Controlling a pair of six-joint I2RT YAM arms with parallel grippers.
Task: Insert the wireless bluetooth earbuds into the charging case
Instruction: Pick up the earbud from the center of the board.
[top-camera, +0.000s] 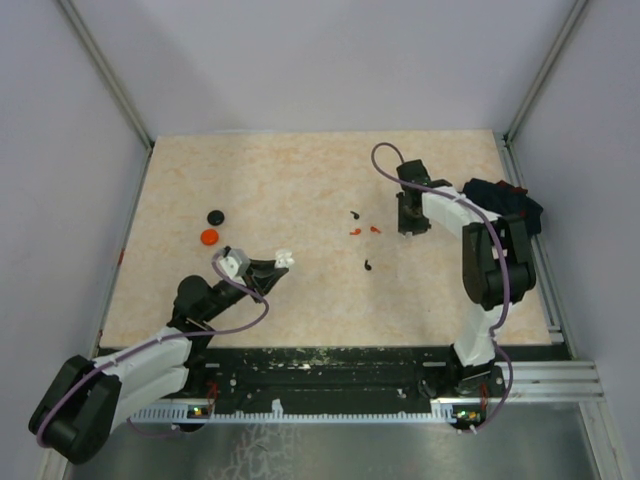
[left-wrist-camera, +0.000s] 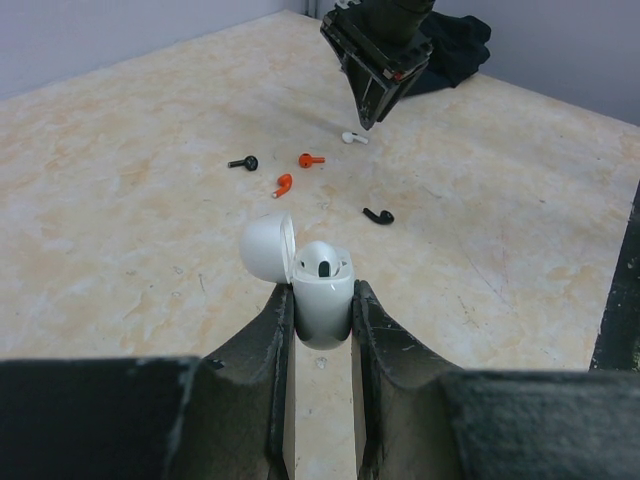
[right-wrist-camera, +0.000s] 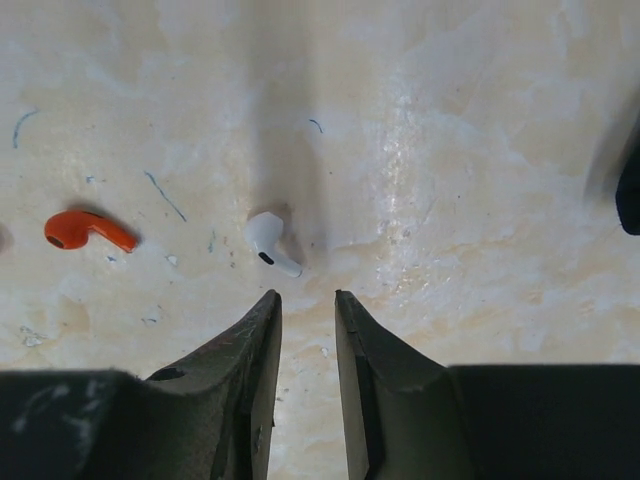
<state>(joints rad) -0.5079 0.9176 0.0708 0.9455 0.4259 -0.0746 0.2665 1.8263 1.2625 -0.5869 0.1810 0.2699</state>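
My left gripper (left-wrist-camera: 322, 305) is shut on the white charging case (left-wrist-camera: 322, 285), which stands upright with its lid (left-wrist-camera: 266, 247) flipped open to the left. In the top view that case (top-camera: 284, 258) is held left of the table's middle. Loose earbuds lie beyond it: two black (left-wrist-camera: 243, 162) (left-wrist-camera: 378, 215), two red-orange (left-wrist-camera: 311, 159) (left-wrist-camera: 284, 184) and one white (left-wrist-camera: 354, 138). My right gripper (right-wrist-camera: 307, 300) points down at the table with its fingers slightly apart and nothing between them. The white earbud (right-wrist-camera: 270, 243) lies just ahead of its left fingertip, untouched.
A black disc (top-camera: 215, 216) and a red disc (top-camera: 208, 237) lie at the left of the table. A dark navy cloth bundle (top-camera: 505, 200) sits at the right edge behind my right arm. A red-orange earbud (right-wrist-camera: 85, 230) lies left of the right gripper.
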